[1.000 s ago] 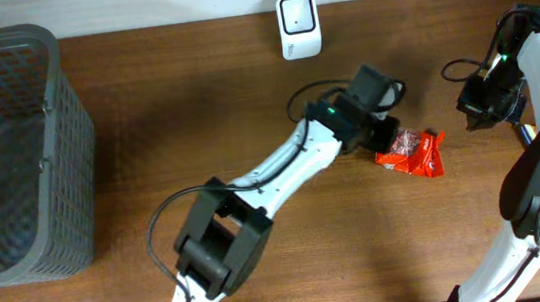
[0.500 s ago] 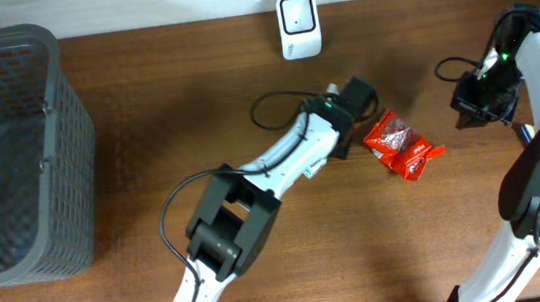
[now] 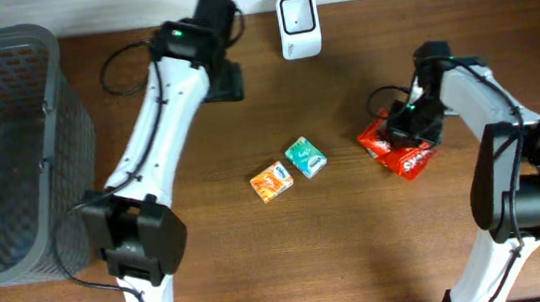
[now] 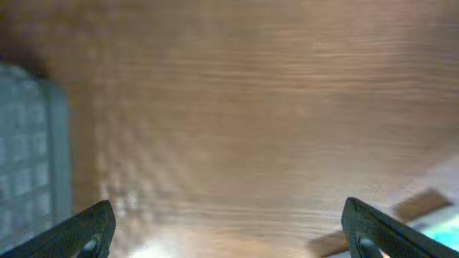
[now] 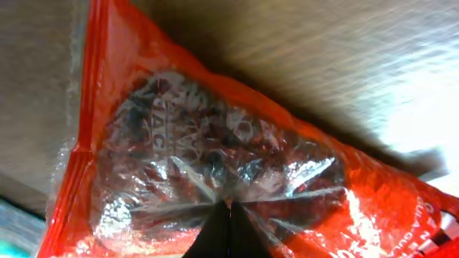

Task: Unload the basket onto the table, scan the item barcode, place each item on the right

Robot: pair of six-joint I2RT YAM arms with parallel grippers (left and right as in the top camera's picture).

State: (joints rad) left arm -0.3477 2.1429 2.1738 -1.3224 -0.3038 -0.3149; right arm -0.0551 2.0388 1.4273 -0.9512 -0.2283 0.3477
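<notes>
Near an orange box (image 3: 272,182) and teal box (image 3: 306,157), right end effector (image 5: 228,222) presses on red bag (image 5: 215,143); left end effector (image 4: 228,213) gapes.

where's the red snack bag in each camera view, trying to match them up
Overhead: red snack bag lies right of centre, to the right of the teal box.
Left wrist: not in it; only wood, a corner of the grey basket and a bit of the teal box.
Right wrist: fills most of the frame, pressed at bottom centre by the right gripper.
Shared landmark: the wooden table shows in all three.
</notes>
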